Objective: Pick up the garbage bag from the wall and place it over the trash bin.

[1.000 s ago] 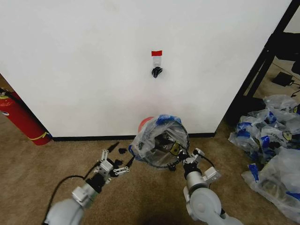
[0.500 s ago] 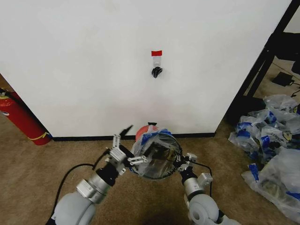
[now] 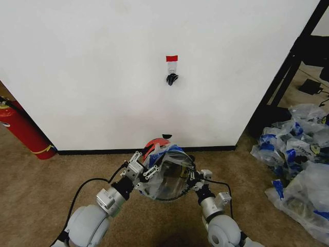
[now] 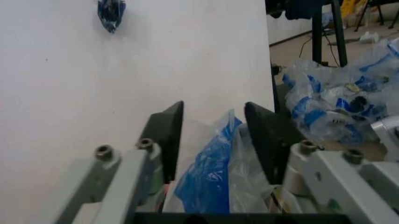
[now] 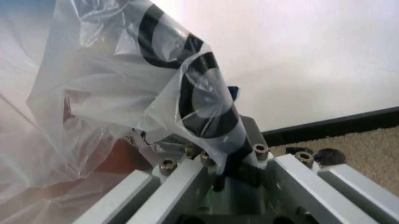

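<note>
The garbage bag (image 3: 167, 175) is held up in front of the trash bin (image 3: 154, 146), which stands on the brown carpet (image 3: 41, 185) just in front of the wall (image 3: 103, 72); the bin's red edge shows above the plastic, and the bag's mouth gapes open toward the camera. The left pincer (image 3: 145, 165) is at the bag's left rim, its 2 dark fingers (image 4: 167, 135) spread apart with a blue-printed fold of the bag (image 4: 212, 172) standing between them. The right pincer (image 3: 197, 177) is at the bag's right rim, pressed together on a strip of the film; in its wrist view the translucent plastic (image 5: 124, 84) with black print runs down into the jaws. On the wall, a small dark piece of crumpled plastic hangs under a red tape strip (image 3: 171, 58). A red fire extinguisher (image 3: 23, 128) leans at the far left, and a heap of clear-and-blue plastic bags (image 3: 298, 154) lies on the carpet to the right
</note>
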{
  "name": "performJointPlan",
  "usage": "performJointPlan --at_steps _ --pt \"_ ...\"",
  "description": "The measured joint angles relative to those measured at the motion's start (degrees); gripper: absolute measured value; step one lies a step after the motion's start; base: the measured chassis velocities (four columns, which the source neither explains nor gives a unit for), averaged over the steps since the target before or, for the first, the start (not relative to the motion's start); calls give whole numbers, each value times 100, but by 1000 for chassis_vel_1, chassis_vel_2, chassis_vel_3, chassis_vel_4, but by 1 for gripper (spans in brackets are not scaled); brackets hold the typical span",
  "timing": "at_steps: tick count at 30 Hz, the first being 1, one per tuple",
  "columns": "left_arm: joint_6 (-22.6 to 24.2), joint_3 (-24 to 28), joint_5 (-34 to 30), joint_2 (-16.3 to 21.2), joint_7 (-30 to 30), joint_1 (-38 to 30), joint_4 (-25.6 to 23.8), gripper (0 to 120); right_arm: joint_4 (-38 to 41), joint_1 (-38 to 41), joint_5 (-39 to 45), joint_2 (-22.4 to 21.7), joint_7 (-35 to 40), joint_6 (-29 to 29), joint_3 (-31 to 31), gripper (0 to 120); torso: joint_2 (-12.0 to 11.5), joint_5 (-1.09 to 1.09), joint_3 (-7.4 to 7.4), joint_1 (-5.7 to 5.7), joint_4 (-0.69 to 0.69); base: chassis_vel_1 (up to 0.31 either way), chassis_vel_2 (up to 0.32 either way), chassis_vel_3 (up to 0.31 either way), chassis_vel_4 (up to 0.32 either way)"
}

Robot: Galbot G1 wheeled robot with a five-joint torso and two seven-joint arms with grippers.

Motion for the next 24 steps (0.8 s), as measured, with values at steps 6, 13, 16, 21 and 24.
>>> performJointPlan --at_steps 6,13,16,21,24 --pt "31 -68 77 14 6 30 -28 14 21 17 11 -2 21 10 9 0 0 0 0 0 0 0 0 0 0" --pt "106 -154 152 26 158 138 -128 5 22 37 23 17 31 17 10 0 0 0 0 0 0 0 0 0 0" --pt "111 -157 191 -10 185 164 -146 17 23 29 23 23 32 27 12 0 0 -1 0 0 0 0 0 0 0" --pt "103 -162 252 -49 190 208 -175 32 54 -17 17 31 29 49 28 0 0 0 0 0 0 0 0 0 0" --pt "97 -174 306 -70 187 219 -178 45 86 -58 5 28 25 65 41 0 0 0 0 0 0 0 0 0 0"
